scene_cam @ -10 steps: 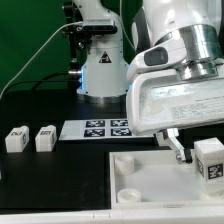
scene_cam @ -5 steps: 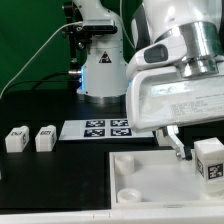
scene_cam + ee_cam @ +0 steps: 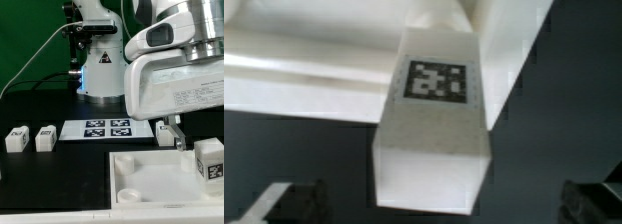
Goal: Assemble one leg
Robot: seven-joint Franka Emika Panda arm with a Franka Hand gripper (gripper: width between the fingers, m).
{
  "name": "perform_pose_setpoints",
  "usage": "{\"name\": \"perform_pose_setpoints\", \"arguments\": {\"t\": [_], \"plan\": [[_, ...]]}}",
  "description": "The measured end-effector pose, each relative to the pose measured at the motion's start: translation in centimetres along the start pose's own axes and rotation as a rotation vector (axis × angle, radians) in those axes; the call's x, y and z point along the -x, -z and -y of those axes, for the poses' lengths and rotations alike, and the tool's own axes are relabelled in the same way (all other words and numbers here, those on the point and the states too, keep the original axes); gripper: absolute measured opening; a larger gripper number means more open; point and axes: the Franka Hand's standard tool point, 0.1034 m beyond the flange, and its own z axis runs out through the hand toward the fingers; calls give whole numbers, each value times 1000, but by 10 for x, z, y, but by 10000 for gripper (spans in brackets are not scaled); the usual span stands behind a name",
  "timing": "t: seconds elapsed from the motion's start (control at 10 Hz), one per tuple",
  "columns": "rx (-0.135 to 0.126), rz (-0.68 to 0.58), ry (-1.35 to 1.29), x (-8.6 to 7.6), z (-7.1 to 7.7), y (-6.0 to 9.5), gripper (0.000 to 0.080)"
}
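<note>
In the exterior view, one leg, a white block with a marker tag, stands upright at the right corner of the large white tray-like part. My gripper hangs open just above it, not touching it. In the wrist view the same leg shows its tag and rises from the white part. It lies between my dark fingertips, which stand wide apart and clear of it. Two more legs stand on the black table at the exterior view's left.
The marker board lies flat on the table behind the tray-like part. The arm's base and a cable stand at the back. The tray-like part has round corner sockets.
My gripper has risen slightly. The leg and the other parts have not moved.
</note>
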Motion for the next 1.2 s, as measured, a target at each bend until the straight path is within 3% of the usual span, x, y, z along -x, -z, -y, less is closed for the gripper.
{"name": "perform_pose_setpoints", "arguments": {"t": [0.3, 0.9, 1.1, 1.2], "plan": [[-38, 213, -8, -1, 2, -9, 649], [-42, 250, -11, 13, 2, -23, 649], [-42, 249, -11, 13, 2, -23, 396], [-42, 249, -11, 13, 2, -23, 396]]}}
